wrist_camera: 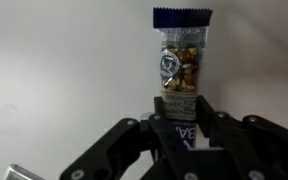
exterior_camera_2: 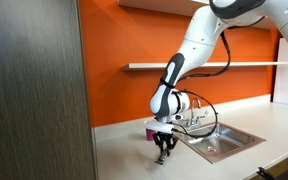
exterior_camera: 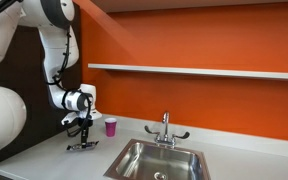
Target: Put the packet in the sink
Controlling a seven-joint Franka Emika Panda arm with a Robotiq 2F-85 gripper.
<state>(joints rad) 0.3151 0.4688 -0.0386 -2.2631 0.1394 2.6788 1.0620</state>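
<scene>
Lower end of packet [wrist_camera: 181,60] hidden betw. jaws of gripper [wrist_camera: 181,114], closed tight on it; sink [exterior_camera: 134,158] lower left, cut off by frame edge.

An orange wall [exterior_camera: 214,35] fills the upper right in both exterior views, and a long white shelf [exterior_camera: 194,70] runs across it. A pale table [exterior_camera: 39,158] spans the bottom. In an exterior view, a dark wooden panel [exterior_camera_2: 34,90] covers the left side.
</scene>
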